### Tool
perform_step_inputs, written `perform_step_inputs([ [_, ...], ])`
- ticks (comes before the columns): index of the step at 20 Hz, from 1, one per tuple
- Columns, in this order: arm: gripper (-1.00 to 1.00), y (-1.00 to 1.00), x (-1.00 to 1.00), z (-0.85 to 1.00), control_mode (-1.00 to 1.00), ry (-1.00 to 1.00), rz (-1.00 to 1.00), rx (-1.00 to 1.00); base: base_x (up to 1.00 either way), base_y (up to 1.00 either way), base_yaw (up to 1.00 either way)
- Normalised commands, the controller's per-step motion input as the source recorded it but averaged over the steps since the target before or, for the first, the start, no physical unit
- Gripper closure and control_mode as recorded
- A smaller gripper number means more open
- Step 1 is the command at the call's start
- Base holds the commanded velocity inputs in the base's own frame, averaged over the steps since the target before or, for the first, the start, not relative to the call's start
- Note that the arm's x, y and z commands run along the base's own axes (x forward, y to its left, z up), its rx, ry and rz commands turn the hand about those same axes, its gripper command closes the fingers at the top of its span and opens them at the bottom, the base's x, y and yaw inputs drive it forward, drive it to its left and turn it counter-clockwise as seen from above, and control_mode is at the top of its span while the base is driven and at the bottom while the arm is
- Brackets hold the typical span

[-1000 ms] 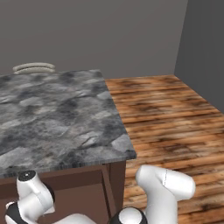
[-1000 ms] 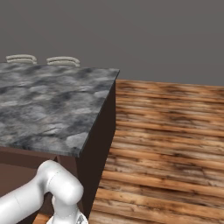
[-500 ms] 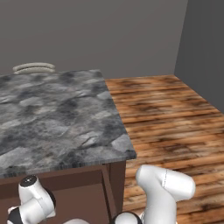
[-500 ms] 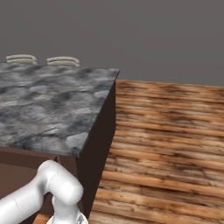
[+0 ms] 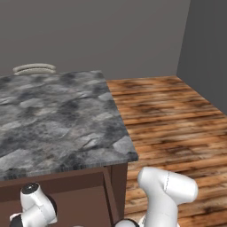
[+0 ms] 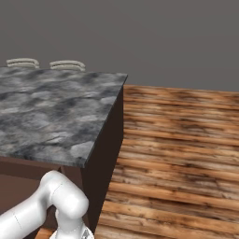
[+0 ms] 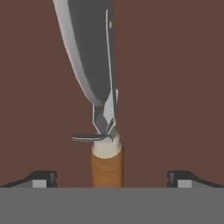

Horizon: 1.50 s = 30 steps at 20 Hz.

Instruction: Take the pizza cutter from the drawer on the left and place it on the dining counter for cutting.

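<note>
Soft, even light is falling over everything I am seeing, with no clear source. The stone counter [image 5: 57,119] is looking slightly blurred and is casting only a faint shade on the wooden floor [image 6: 186,154]. Close up, the cutter's blade [image 7: 89,48] is catching a pale sheen along its edge, without glare.

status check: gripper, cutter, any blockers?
Gripper open, fingertips apart either side of the orange handle. Pizza cutter lying on brown drawer floor, not gripped. Nothing in the way.
</note>
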Motion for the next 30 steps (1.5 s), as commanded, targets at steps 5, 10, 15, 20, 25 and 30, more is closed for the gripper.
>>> perform_step_inputs([
  [5, -1.0, 0.02, 0.0, -0.2, -1.0, 0.0, 0.01, 0.0, 0.0, 0.0, 0.0],
  [10, -1.0, 0.01, 0.0, -0.11, -1.0, 0.0, 0.01, 0.0, 0.0, 0.0, 0.0],
  [15, -1.0, 0.0, 0.0, 0.0, -1.0, 0.0, 0.0, 0.0, 0.0, 0.0, 0.0],
  [20, 1.0, 0.0, 0.0, 0.0, -1.0, 0.0, 0.0, 0.0, 0.0, 0.0, 0.0],
  [25, 1.0, 0.0, 0.0, 0.0, -1.0, 0.0, 0.0, 0.0, 0.0, 0.0, 0.0],
  [30, 1.0, 0.0, 0.0, 0.0, -1.0, 0.0, 0.0, 0.0, 0.0, 0.0, 0.0],
])
